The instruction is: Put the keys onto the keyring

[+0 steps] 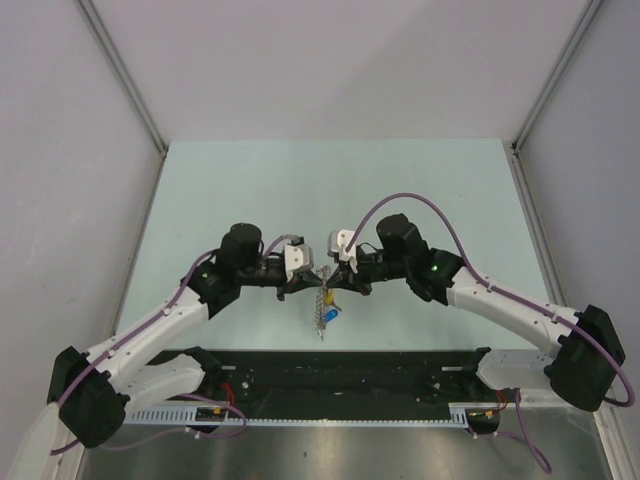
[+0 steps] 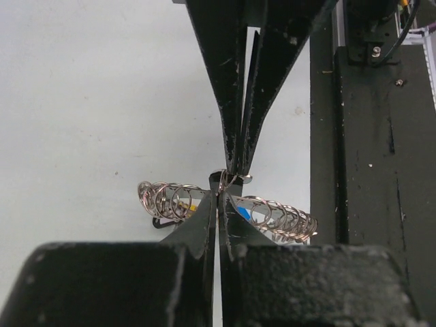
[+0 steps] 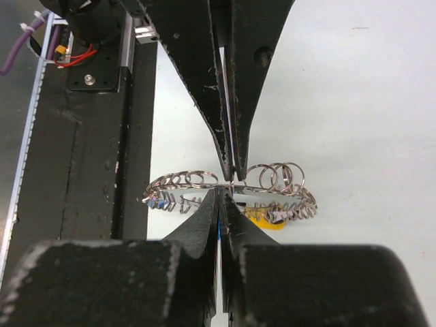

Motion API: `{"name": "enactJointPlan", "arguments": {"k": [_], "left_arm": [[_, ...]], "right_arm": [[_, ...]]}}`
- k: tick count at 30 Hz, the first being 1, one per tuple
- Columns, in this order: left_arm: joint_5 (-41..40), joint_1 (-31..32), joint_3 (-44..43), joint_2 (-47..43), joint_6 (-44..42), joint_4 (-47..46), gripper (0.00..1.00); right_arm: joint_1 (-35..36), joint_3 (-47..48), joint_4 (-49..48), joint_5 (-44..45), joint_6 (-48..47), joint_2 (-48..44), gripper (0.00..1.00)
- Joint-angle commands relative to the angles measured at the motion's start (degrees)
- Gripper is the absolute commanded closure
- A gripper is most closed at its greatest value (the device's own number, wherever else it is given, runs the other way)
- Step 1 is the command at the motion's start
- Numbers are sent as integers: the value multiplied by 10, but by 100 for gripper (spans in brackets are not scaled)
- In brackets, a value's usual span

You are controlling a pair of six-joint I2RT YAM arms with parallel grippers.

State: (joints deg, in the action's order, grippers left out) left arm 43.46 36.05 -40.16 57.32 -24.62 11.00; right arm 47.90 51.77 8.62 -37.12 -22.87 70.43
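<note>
Just beyond the black rail [image 1: 350, 365], the keyring [image 1: 322, 305], a loop of small linked wire rings, hangs with a blue key [image 1: 331, 314] and a yellow key [image 1: 329, 298] dangling against it. Directly above the keyring, the left hand [image 1: 312, 277] and right hand [image 1: 333, 277] meet tip to tip, each pressed together and pinching the ring's wire at nearly the same spot. No loose key shows on the pale counter [image 1: 300, 190] beyond the keyring, so the task looks close to finished. Whether both keys are fully threaded cannot be told.
</note>
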Motion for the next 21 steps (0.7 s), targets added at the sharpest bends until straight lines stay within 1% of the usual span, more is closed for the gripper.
{"name": "enactJointPlan", "arguments": {"k": [1,3,4,6,7,9,11,12,13,15,17,19,21], "left_arm": [[-16,5,7,-33,96,-92,100],[-25,4,32,-45,123,-126,100],[-29,5,42,-51,151,-158,100],[-47,4,74,-77,176,-192,100],[-53,5,83,-87,193,-223,100],[-71,4,104,-106,214,-247,100],[-84,6,123,-115,232,-294,100],[-88,5,133,-119,257,-318,100],[-94,6,153,-121,268,-370,100],[-110,9,170,-123,293,-412,100],[-120,14,188,-122,302,-457,100],[-128,17,197,-116,307,-481,100],[-130,17,199,-114,310,-498,100]], "right_arm": [[5,18,19,30,-26,-14,100],[6,18,21,33,-27,-14,100],[5,16,20,33,-28,-14,100],[5,8,15,35,-26,-18,100],[5,7,10,35,-24,-18,100],[5,-2,1,35,-18,-21,100],[5,-10,-17,36,-8,-23,100],[5,-16,-33,35,-2,-24,100],[5,-20,-42,35,4,-26,100],[5,-28,-60,32,17,-28,100],[5,-35,-71,37,26,-33,100],[5,-47,-80,52,39,-38,100],[5,-59,-114,70,50,-49,100]]}}
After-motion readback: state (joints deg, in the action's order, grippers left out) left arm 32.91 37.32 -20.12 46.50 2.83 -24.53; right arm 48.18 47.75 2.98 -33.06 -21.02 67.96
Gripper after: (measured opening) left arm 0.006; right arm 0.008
